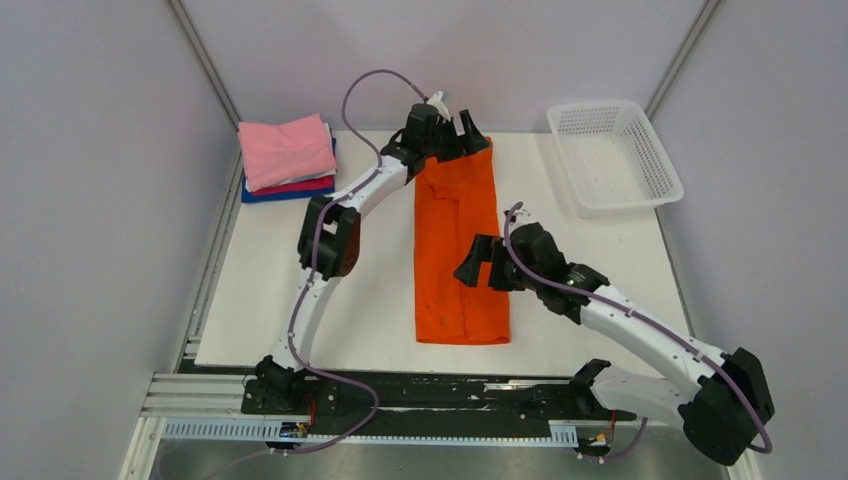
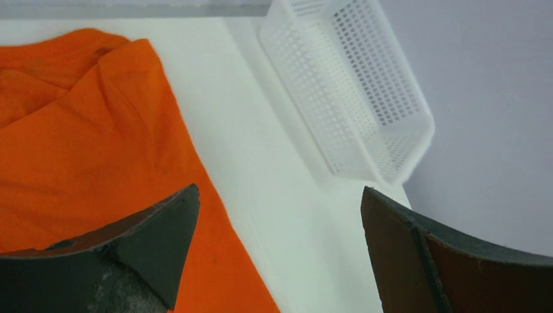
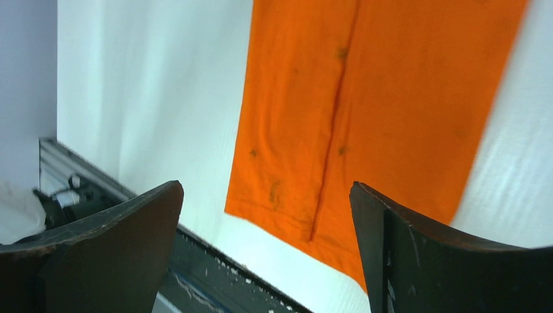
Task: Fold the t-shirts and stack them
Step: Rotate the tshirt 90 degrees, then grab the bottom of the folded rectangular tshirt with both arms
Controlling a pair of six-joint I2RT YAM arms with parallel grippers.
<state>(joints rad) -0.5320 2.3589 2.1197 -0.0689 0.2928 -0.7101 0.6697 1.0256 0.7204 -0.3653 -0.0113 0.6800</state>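
An orange t-shirt (image 1: 460,240) lies folded into a long narrow strip down the middle of the table. My left gripper (image 1: 462,132) hangs open over its far end, at the shirt's right edge (image 2: 98,143). My right gripper (image 1: 478,263) is open above the strip's near half, nothing between its fingers, and its view looks down on the hem (image 3: 365,117). A stack of folded t-shirts (image 1: 287,157), pink on top with white, magenta and blue below, sits at the far left.
A white mesh basket (image 1: 612,155) stands at the far right corner, also in the left wrist view (image 2: 352,91). The table's near edge with a black rail (image 1: 420,392) runs in front of the arms' bases.
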